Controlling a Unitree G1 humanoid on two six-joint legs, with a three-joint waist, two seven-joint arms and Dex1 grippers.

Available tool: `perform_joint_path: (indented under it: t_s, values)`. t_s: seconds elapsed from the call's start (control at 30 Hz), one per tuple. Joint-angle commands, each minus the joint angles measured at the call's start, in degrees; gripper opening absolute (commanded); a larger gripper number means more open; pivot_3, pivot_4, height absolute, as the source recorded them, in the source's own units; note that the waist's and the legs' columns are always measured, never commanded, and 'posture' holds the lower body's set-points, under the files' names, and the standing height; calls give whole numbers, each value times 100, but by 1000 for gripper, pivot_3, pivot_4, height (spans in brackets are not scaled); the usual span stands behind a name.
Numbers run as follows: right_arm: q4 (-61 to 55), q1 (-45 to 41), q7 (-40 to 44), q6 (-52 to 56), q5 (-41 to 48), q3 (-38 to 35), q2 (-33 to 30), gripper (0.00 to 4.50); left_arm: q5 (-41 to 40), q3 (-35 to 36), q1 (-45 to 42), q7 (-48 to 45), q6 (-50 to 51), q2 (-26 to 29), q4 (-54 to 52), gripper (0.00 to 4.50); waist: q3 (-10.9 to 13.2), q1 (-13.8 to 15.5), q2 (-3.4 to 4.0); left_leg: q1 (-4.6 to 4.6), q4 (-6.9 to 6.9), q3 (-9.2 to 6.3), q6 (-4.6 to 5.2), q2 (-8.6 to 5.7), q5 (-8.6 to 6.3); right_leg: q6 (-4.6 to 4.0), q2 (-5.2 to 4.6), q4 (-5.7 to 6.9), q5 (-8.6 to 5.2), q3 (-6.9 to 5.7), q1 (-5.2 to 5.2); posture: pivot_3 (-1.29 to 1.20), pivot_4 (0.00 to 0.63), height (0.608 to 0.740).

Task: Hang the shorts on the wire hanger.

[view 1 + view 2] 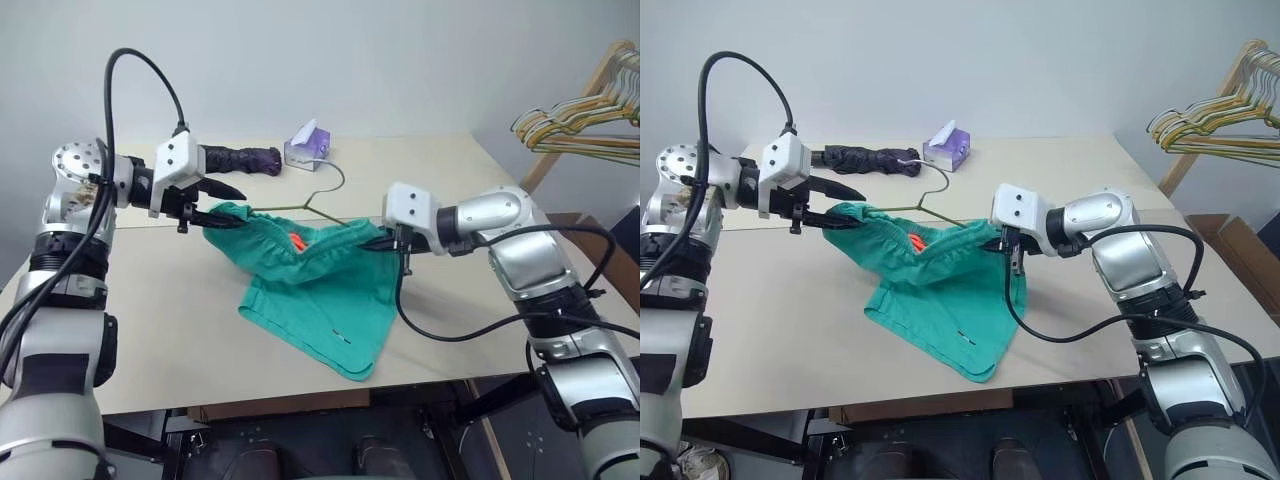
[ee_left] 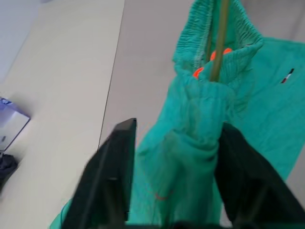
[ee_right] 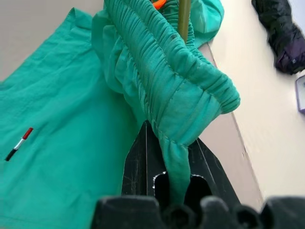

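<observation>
The teal shorts (image 1: 320, 300) hang stretched by the waistband between my two grippers, with the legs drooping onto the table (image 1: 150, 320). The thin olive wire hanger (image 1: 280, 208) runs through the waistband, its hook sticking out toward the back. My left gripper (image 1: 228, 205) is at the left end of the waistband, open; in the left wrist view the gathered cloth (image 2: 200, 119) lies between its spread fingers (image 2: 114, 171) beside the hanger wire (image 2: 219, 38). My right gripper (image 1: 385, 240) is shut on the right end of the waistband (image 3: 176, 95).
A dark folded umbrella (image 1: 240, 158) and a purple tissue box (image 1: 308, 148) lie at the back of the table. A bunch of yellowish hangers on a wooden rack (image 1: 580, 120) stands off to the right. The table's front edge is just below the shorts' hem.
</observation>
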Motion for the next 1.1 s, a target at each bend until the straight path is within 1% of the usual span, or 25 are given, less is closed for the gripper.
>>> perform_joint_path:
  t_s: [0.03,0.13,0.27,0.4,0.47,0.53,0.57,0.6,0.7,0.77,0.83,0.97,1.1]
  values:
    - [-407,95,-159,344,190,-408,-174,0,-31,379,-235,257,-200,71,76,3570,0,0,0,0,0,0,0,0,0,0,0,0,0,0,0,2,0,740]
    - [-674,332,-351,724,247,-565,-255,0,-94,606,-306,379,-258,135,147,4487,0,1,0,-1,0,0,0,0,0,0,0,-2,0,0,1,2,0,740]
    - [-1041,618,-674,1318,395,-832,-314,0,-211,819,-255,295,-181,167,-5,4487,0,-19,0,-1,2,0,0,0,0,0,0,-2,0,-1,2,-32,0,740]
    - [-1519,950,-1124,2087,573,-1253,-342,0,-727,1191,-12,183,403,31,-490,4487,0,-53,0,-3,2,0,0,1,0,1,0,-2,0,-1,2,-63,0,740]
    - [-1747,1009,-1505,2900,710,-1583,-272,0,-1070,1373,232,155,778,-77,-891,4487,-1,-87,-1,-3,4,-1,0,1,0,1,-2,-1,-1,0,3,-73,0,740]
    - [-2005,1011,-2046,4075,746,-2096,-171,0,-1581,1587,630,184,1321,-249,-1529,4487,-1,-145,0,-2,5,-1,0,1,0,1,-3,1,0,0,5,-92,0,740]
    - [-2121,1007,-2247,4495,764,-2281,-139,0,-1771,1670,786,230,1534,-317,-1794,4487,-1,-163,1,-2,7,-2,0,1,0,1,-3,2,0,0,5,-96,0,740]
    - [-2221,940,-2555,5151,643,-2510,-65,0,-2031,1780,989,363,1803,-456,-2148,4487,-1,-177,1,-1,8,-2,0,2,0,1,-3,4,0,0,5,-108,0,740]
    - [-2188,614,-3268,6544,389,-2926,127,0,-2467,1959,1389,790,2342,-730,-2889,4487,-2,-290,0,-2,9,-6,0,2,0,1,-3,5,0,0,6,-131,0,740]
    - [-2070,562,-3860,6804,171,-3397,352,0,-2673,1993,1642,1140,2603,-961,-3372,4487,-4,-341,-1,-1,10,-6,0,1,0,1,-3,5,0,2,7,-151,0,740]
    - [-2066,567,-4352,6810,-4,-3667,539,0,-2746,1984,1778,1408,2763,-1100,-3674,4487,-6,-404,1,1,8,-7,0,1,-1,1,-4,3,0,3,9,-159,0,740]
    - [-1727,143,-5778,6810,-1138,-4339,1147,0,-2792,1873,1933,1741,2908,-1324,-4072,4487,-16,-611,18,4,7,-10,0,-3,-1,1,-6,4,0,6,11,-179,0,740]
    - [-1553,-415,-6647,6810,-1975,-4920,1588,0,-2874,1873,1914,1836,2989,-1382,-4224,4487,-25,-803,38,7,1,-14,0,-4,0,1,-7,6,0,9,10,-181,0,740]
